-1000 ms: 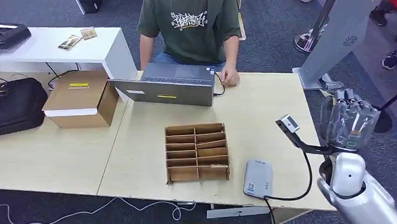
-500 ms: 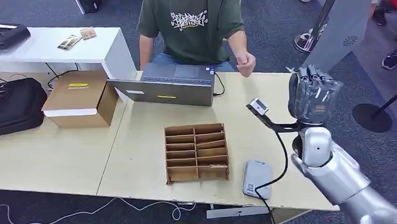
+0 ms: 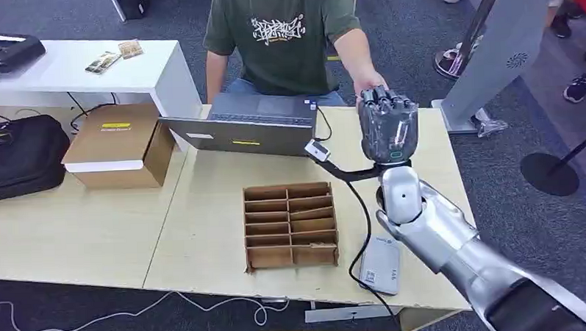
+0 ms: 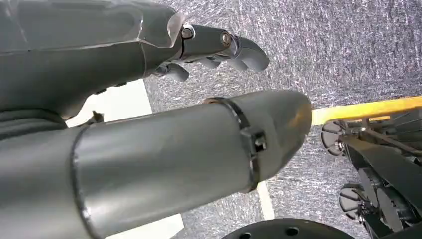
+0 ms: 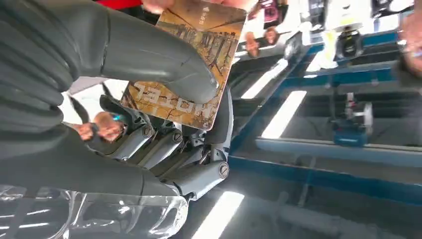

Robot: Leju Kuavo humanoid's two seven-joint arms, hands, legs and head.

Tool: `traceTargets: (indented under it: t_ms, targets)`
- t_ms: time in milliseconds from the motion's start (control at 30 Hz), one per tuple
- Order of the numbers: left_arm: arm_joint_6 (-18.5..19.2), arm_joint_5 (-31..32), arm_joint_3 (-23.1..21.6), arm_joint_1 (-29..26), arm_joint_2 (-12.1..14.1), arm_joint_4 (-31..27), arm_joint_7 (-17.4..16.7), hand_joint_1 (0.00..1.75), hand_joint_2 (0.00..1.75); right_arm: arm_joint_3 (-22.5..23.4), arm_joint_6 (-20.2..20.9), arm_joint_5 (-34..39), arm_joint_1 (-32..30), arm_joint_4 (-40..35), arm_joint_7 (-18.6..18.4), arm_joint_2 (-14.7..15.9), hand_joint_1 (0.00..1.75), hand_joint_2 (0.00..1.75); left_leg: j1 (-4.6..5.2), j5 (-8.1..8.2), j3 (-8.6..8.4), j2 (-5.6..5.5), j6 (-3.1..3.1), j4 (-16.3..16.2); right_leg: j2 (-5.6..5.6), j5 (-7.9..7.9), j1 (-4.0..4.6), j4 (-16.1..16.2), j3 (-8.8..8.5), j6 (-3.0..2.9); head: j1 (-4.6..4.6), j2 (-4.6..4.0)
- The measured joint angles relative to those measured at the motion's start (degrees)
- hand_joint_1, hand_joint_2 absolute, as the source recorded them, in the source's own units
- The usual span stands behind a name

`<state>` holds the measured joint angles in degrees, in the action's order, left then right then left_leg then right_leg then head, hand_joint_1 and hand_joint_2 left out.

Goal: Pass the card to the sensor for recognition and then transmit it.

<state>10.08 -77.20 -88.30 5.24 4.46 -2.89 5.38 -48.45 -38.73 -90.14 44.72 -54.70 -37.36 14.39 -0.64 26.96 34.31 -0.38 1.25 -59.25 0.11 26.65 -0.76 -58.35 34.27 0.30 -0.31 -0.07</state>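
My right hand (image 3: 388, 125) is raised over the far side of the table, back toward me, right in front of the seated person's outstretched hand (image 3: 368, 85). In the right wrist view the thumb (image 5: 149, 55) and fingers pinch a brown-and-gold picture card (image 5: 191, 59), and the person's fingertips (image 5: 159, 4) reach its far edge. The grey card sensor (image 3: 380, 265) lies flat near the table's front edge, well below and behind the hand. My left hand (image 4: 164, 124) hangs over the floor, fingers apart, holding nothing.
A cardboard divider tray (image 3: 290, 224) sits mid-table, left of the sensor. A grey laptop (image 3: 248, 126) stands in front of the person. A cardboard box (image 3: 120, 146) and black bag (image 3: 17, 157) lie at the left. A grey stand (image 3: 492, 48) rises at the right.
My right arm swung from beyond the table's right edge leftward and forward to the person. The person's hand lifted off the table and came up to meet my hand.
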Motion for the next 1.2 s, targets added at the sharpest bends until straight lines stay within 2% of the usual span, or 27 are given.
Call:
traceTargets:
  t_ms: [200, 400, 933, 967, 1000, 1200]
  targets:
    - [0.0, 0.4, 0.0, 0.0, 0.0, -0.1, 0.0, 0.00, 0.00, -0.5, 0.0, 0.0, 4.2, 6.1, 4.7, -4.1, 1.75, 1.75, 0.00, 0.00, -0.02, 0.01, 0.00, 0.0, 0.00, -0.01, 0.00, 0.0, -0.01, 0.00, 0.00, 0.00]
    - [-0.1, 0.5, 0.0, 0.0, 0.0, -0.1, 0.0, 0.00, 0.00, -0.6, 0.0, 0.0, 6.5, 9.9, 6.3, -6.7, 1.75, 1.75, 0.00, -0.01, -0.01, -0.02, 0.00, 0.0, -0.02, 0.00, 0.00, 0.0, -0.01, 0.00, 0.00, 0.00]
    - [-0.2, 0.5, 0.0, 0.0, 0.2, -0.4, -0.1, 0.00, 0.00, -0.6, 0.0, 0.0, 7.4, 12.8, 7.4, -8.1, 1.75, 1.75, 0.00, 0.00, 0.00, -0.02, 0.00, 0.0, -0.02, 0.00, 0.00, 0.0, -0.01, 0.00, 0.00, 0.00]
    - [-0.2, 0.5, 0.0, 0.0, 0.3, -0.4, 0.0, 0.00, 0.00, -0.6, 0.0, 0.0, 7.5, 12.9, 7.4, -8.1, 0.77, 1.75, 0.00, 0.00, 0.00, -0.02, 0.00, 0.0, -0.02, 0.00, 0.00, 0.0, -0.01, 0.00, 0.00, 0.00]
    - [-0.2, 0.4, 0.0, 0.0, 0.3, -0.4, -0.1, 0.00, 0.00, -0.6, 0.0, 0.0, 7.5, 12.9, 7.7, -8.2, 0.00, 1.75, 0.00, 0.00, -0.01, -0.02, 0.00, 0.0, -0.02, 0.00, 0.00, 0.0, -0.01, 0.00, 0.00, 0.00]
    - [-0.2, 0.4, 0.0, 0.0, 0.3, -0.4, -0.4, 0.00, 0.00, 0.8, -0.1, 0.0, 7.5, 13.0, 9.3, -8.5, 0.00, 1.75, 0.00, -0.01, -0.01, -0.01, 0.00, 0.0, -0.02, 0.00, 0.00, 0.0, 0.00, 0.00, 0.00, 0.00]
